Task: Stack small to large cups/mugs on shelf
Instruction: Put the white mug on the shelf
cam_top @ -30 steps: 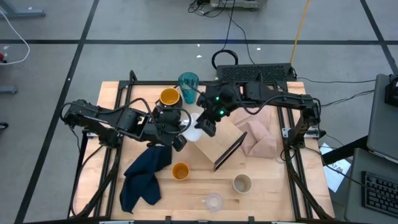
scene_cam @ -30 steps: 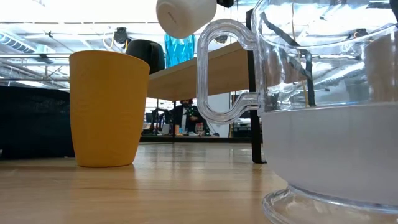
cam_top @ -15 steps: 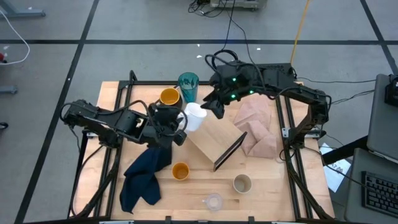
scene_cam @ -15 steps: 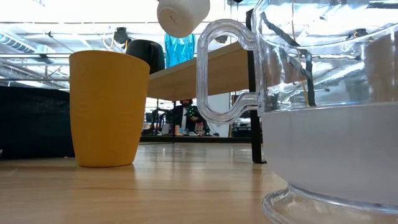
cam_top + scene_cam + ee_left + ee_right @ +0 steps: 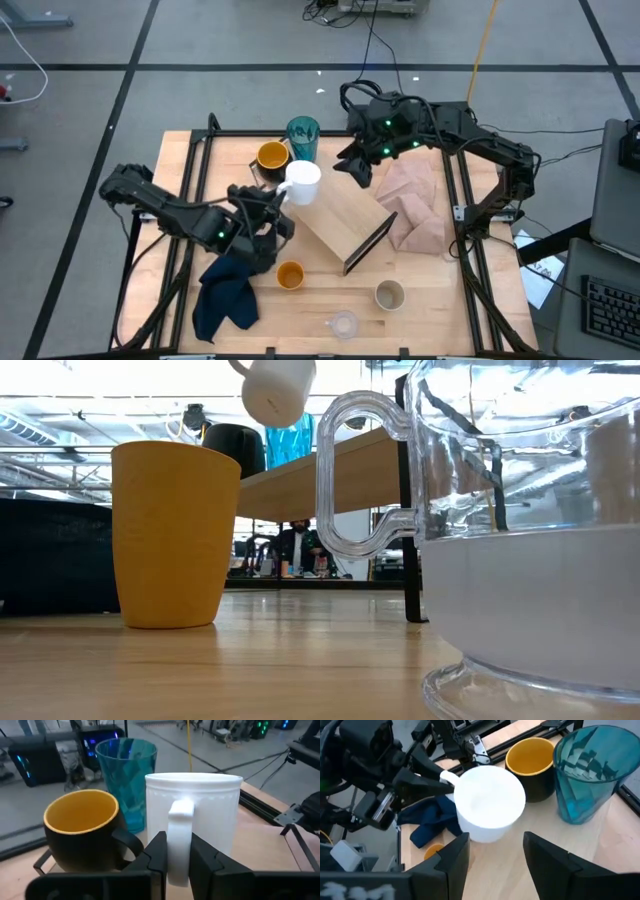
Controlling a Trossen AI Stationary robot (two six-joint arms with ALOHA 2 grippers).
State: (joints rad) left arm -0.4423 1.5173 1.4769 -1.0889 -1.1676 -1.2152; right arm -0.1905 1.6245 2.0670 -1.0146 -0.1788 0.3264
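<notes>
The white mug (image 5: 302, 182) is over the far-left end of the light-wood shelf (image 5: 345, 228). My left gripper (image 5: 283, 194) is shut on the mug, reaching in from the left. My right gripper (image 5: 355, 171) hovers open just right of the mug, holding nothing (image 5: 495, 840). The teal tumbler (image 5: 303, 137) and the yellow-orange mug with dark body (image 5: 272, 157) stand on the shelf at its far-left end, behind the white mug. The small orange cup (image 5: 290, 274), beige-grey cup (image 5: 389, 295) and small clear cup (image 5: 343, 324) stand near the near edge. My left gripper (image 5: 179, 862) pinches the white mug's handle (image 5: 180, 827) between its two fingers (image 5: 157, 857), which come at it roughly level from the table's left. The low view shows the mug (image 5: 275, 390) tilted above the shelf top (image 5: 330, 470). Whether its base touches the shelf, I cannot tell.
A dark blue cloth (image 5: 235, 285) lies under my left arm. A pinkish-beige cloth (image 5: 415, 205) lies right of the shelf. In the low view the orange cup (image 5: 175, 535) and clear cup (image 5: 520, 530) stand close in front.
My right gripper has drawn back from the white mug toward the table's far right. My left gripper has carried the mug by its handle toward the far-left end of the shelf, and my left arm has swung toward the near edge.
</notes>
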